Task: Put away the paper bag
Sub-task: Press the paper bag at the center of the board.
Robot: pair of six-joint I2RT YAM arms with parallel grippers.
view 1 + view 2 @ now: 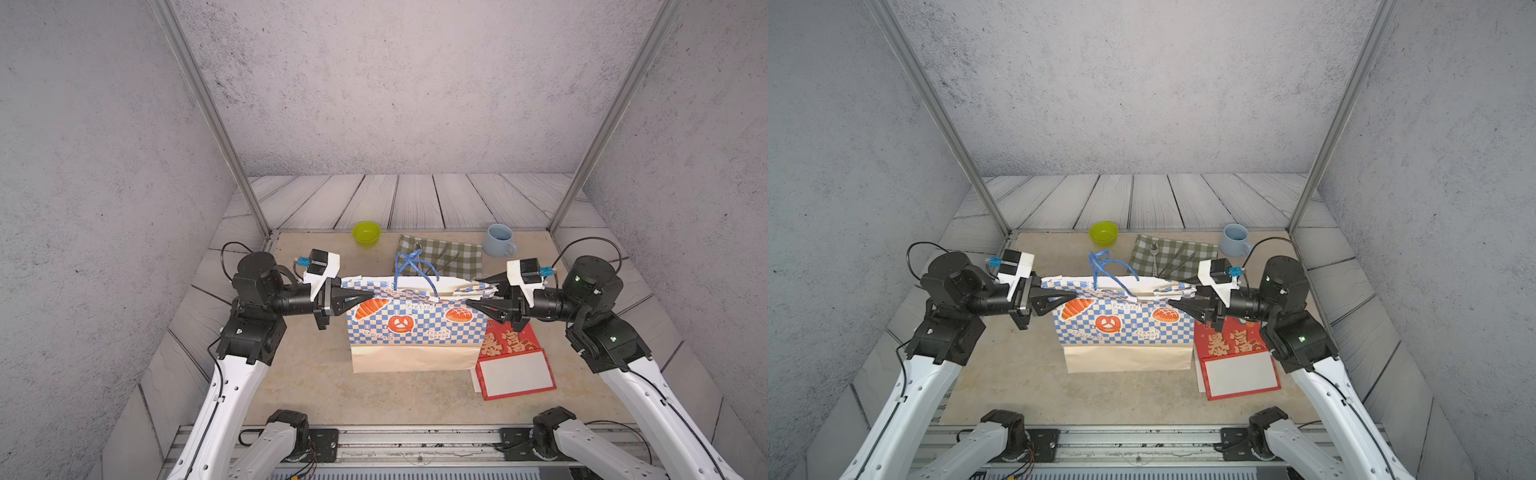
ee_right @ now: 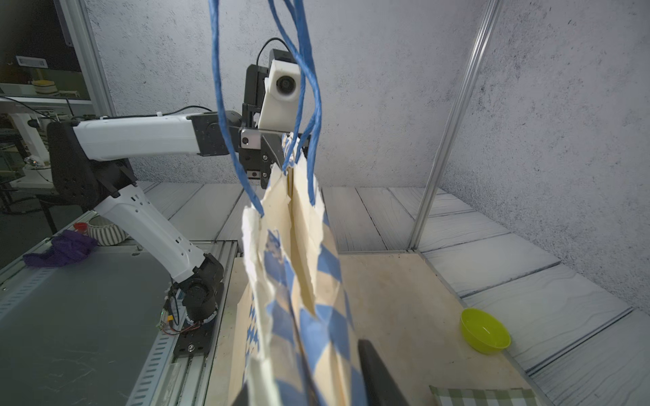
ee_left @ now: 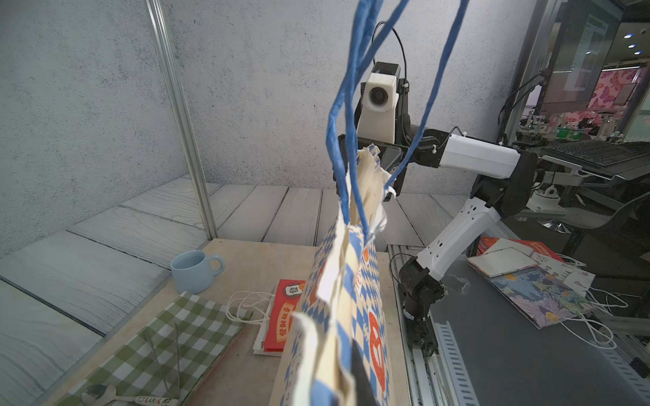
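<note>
The paper bag [image 1: 415, 328] [image 1: 1125, 328] has a blue-and-white check with bread prints and stands upright mid-table. Its blue cord handles [image 1: 409, 266] stick up from the rim. My left gripper [image 1: 370, 296] [image 1: 1073, 296] is shut on the bag's left upper edge. In the left wrist view the pinched paper [image 3: 351, 298] runs away from the jaws. My right gripper [image 1: 478, 293] [image 1: 1183, 296] stands at the crumpled right upper edge, its fingers apart on either side of the paper. In the right wrist view the bag [image 2: 299, 281] fills the space between the two dark fingers [image 2: 376, 372].
A flat red paper bag [image 1: 515, 361] lies just right of the checked one. Behind are a green bowl [image 1: 366, 233], a blue mug [image 1: 498, 241] and a green checked cloth [image 1: 440, 253] with a spoon [image 1: 1154, 253]. Metal frame posts [image 1: 249, 195] stand at the back corners.
</note>
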